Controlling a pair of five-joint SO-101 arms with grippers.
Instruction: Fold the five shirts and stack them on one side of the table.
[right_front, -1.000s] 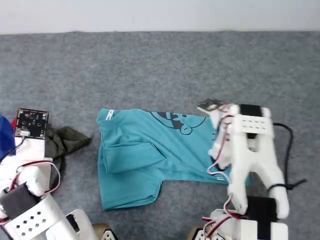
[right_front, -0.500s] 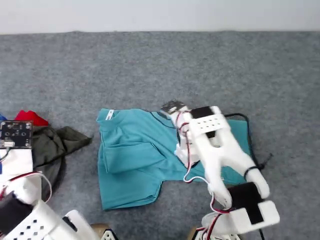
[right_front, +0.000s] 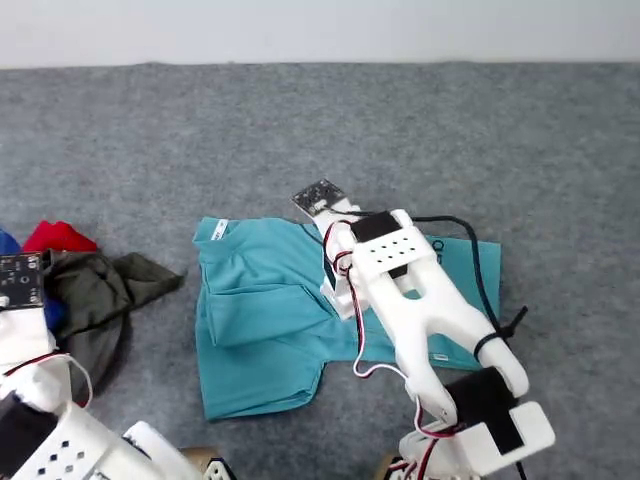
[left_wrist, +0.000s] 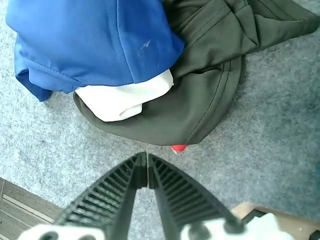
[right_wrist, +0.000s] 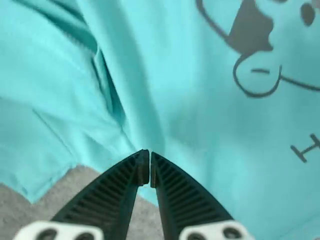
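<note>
Here, the right jaws are hovering closed, empty, just above the teal shirt (right_wrist: 165, 90) on the worktop (right_front: 300, 130); the left jaws, likewise closed, are hanging before the piled olive shirt (left_wrist: 215, 90).

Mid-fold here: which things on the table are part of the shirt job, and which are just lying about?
Job: teal shirt spread under the right gripper; blue shirt, white shirt, dark olive shirt and red shirt heaped by the left gripper.
Lying about: grey table cover.
</note>
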